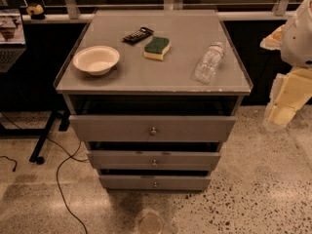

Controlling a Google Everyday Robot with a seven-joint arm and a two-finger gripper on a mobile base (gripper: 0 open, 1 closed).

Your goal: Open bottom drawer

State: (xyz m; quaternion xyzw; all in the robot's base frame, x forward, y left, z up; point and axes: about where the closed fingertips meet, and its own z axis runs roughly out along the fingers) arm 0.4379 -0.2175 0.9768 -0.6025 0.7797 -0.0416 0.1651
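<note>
Fingers (282, 112) — far right edge | bottom drawer (126, 182) — lower centre, well apart

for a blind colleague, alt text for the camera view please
A grey three-drawer cabinet has its top drawer pulled partly out; the bottom drawer shows only its front and knob. The robot's pincer hangs at the right edge, apart from the cabinet. On top: white bowl, green-and-yellow sponge, plastic bottle lying down, small black object.

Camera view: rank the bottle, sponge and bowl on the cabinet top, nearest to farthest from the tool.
The tool hangs right of the cabinet.
1. Plastic bottle, top's right side.
2. Sponge, middle.
3. Bowl, left side.
</note>
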